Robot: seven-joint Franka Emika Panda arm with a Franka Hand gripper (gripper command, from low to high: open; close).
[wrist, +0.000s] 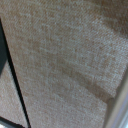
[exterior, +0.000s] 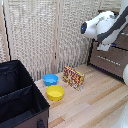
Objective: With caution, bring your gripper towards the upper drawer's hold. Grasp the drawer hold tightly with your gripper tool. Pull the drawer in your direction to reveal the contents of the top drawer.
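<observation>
Exterior view: bulky glossy white robot arm point(exterior: 100, 26) at upper right, in front of the brown wooden dresser point(exterior: 111, 59) at the right edge. Upper drawer point(exterior: 123, 41) mostly hidden behind the arm; its handle not discernible. Gripper hardly visible, state cannot be told. Wrist view: only woven beige screen fabric point(wrist: 65, 55), blurred.

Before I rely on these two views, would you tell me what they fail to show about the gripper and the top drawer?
- Gripper: in the exterior view the white arm mostly covers it; open or shut cannot be told.
- Upper drawer: mostly hidden behind the arm and cut by the exterior view's right edge.
- Drawer hold: not discernible on it.
- Wrist view: only blurred woven screen, no fingers or dresser.
</observation>
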